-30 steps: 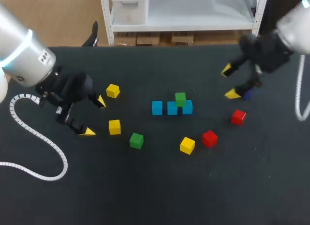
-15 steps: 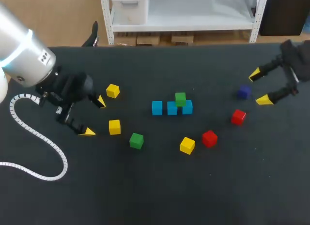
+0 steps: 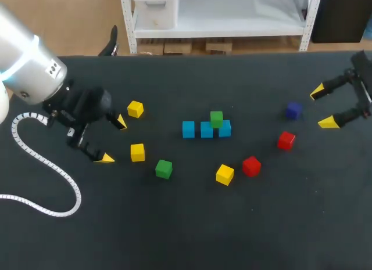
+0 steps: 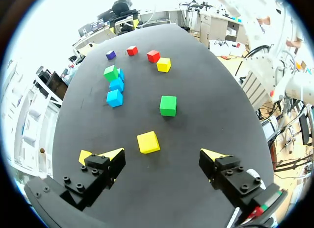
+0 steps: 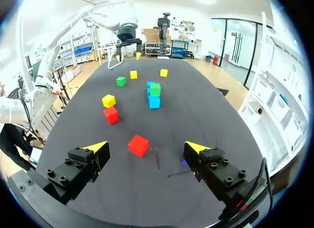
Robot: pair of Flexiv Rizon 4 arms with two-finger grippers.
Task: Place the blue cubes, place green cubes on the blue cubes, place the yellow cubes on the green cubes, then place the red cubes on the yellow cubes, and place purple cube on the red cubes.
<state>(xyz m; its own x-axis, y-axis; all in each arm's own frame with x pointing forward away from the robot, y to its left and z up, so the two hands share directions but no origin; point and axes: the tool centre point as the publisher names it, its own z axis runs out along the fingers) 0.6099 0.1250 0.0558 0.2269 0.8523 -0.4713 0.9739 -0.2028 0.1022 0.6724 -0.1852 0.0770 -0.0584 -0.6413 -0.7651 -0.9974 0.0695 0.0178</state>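
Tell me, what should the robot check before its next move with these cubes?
1. Blue cubes set in a row: ok.
2. Green layer complete: not ok; the stacked green cube sits on the blues, the loose green cube lies apart.
3. Left tool open and empty: ok.
4. Right tool open and empty: ok.
5. Way from left tool to loose green cube free: not ok; a yellow cube lies between them.

Your head camera: high and behind, looking down, only part of the table (image 3: 174, 235) in frame. Your wrist cameras: low, close to the surface, facing each other from opposite ends. All three share the blue cubes (image 3: 206, 129) mid-table.
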